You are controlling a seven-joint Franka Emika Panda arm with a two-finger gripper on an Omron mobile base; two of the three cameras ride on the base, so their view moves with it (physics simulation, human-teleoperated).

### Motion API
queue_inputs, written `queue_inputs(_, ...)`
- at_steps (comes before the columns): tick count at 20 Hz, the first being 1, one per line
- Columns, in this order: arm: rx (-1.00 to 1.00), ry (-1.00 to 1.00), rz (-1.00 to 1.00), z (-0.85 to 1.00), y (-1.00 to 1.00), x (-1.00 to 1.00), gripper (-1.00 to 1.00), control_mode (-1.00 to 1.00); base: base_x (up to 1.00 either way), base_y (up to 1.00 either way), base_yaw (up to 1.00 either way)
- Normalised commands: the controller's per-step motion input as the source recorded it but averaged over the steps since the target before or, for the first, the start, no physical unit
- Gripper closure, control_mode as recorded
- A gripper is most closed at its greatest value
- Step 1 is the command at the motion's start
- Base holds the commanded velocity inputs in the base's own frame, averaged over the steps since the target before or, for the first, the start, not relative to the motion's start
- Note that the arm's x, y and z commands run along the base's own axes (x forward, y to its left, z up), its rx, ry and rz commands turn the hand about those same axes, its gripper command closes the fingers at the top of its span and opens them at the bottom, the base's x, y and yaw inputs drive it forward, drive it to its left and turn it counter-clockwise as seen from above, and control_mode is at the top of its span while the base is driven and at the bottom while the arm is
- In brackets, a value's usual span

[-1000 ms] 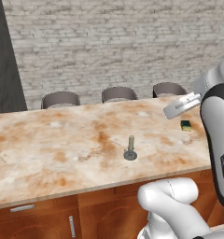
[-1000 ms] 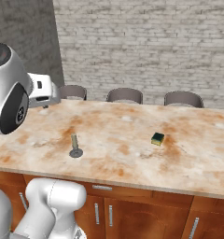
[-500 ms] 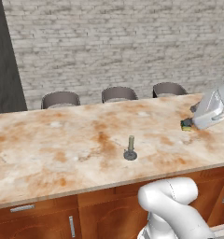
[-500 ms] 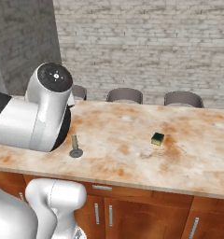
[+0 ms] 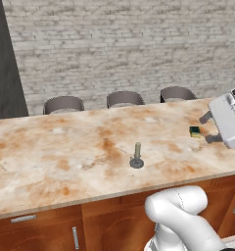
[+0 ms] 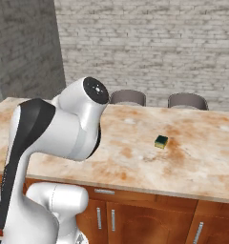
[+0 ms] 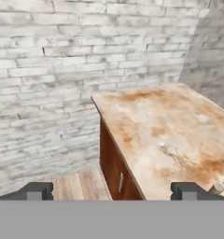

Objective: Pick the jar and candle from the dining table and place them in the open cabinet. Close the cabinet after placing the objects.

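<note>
Currently, in the left base view, the long dining table [image 5: 56, 162] with its beige-and-orange marbled stone top spans the frame from the left edge to the right. Three dark rounded chair backs [image 5: 63, 104] line its far edge against the grey brick wall [image 5: 129, 44]. Near the centre of the frame, the short beige-olive candle [image 5: 137, 156] stands upright on its small round dark-grey dish holder, close to the near edge of the top. Further right, a small green-and-yellow block [image 5: 195, 131] lies on the stone. At the right edge, the two-finger gripper [image 5: 208, 128] hangs just beside this block with its jaws spread wide, grasping nothing. In the hand view, the candle top [image 7: 216, 189] shows at the lower right, beside the right fingertip [image 7: 187, 190].
</note>
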Motion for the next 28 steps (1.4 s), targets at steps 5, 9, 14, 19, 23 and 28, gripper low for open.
queue_inputs(5,-0.11,-0.07,0.22,-0.26,-0.09,-0.01,-1.00,-1.00,0.00,0.00,0.00)
queue_inputs(9,-0.03,-0.04,0.26,-0.29,-0.06,0.00,-1.00,-1.00,0.00,0.00,0.00)
queue_inputs(14,0.00,-0.04,0.17,-0.26,-0.11,0.00,-1.00,-1.00,0.00,0.00,0.00)
queue_inputs(19,0.00,-0.03,0.11,-0.22,-0.08,0.08,-1.00,-1.00,0.00,0.00,0.00)
queue_inputs(23,-0.08,-0.01,0.01,-0.25,-0.03,0.20,-1.00,-1.00,0.00,0.00,0.00)
queue_inputs(28,-0.07,-0.02,0.00,-0.33,-0.06,0.27,-1.00,-1.00,0.00,0.00,0.00)
